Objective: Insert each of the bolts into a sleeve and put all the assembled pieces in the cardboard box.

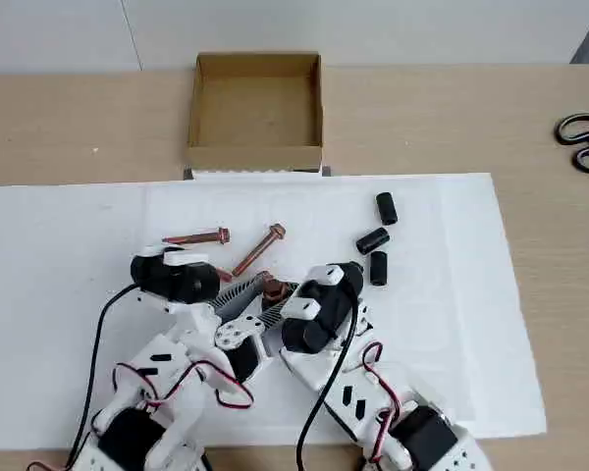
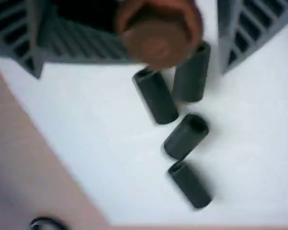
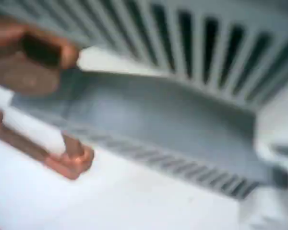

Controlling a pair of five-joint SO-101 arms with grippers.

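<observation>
High view places the held bolt (image 1: 273,288) near the middle of the white sheet (image 1: 69,255), right where the left gripper (image 1: 247,287) and the right gripper (image 1: 281,304) meet tip to tip. Whether either one really clamps it cannot be told; the two crowd it too closely.

That crowding looks like the main hazard. With both arms pressed around one small part, a slight nudge or an uneven hand-over could tip the bolt out. Its round flanged head would probably let it roll away, or knock into the nearest loose bolt (image 1: 258,250) lying just beside it at 11 o'clock.

The bolt is copper-coloured, with a broad head facing the left wrist camera; its shank is hidden.

A second loose bolt (image 1: 196,236) lies flat at 10 o'clock. The black sleeves (image 1: 372,240), short open tubes on their sides, sit near one another at 2 o'clock, so a wide sweep could scatter them. The cardboard box (image 1: 204,108) stands open well apart at 12 o'clock, past the sheet's far edge.
</observation>
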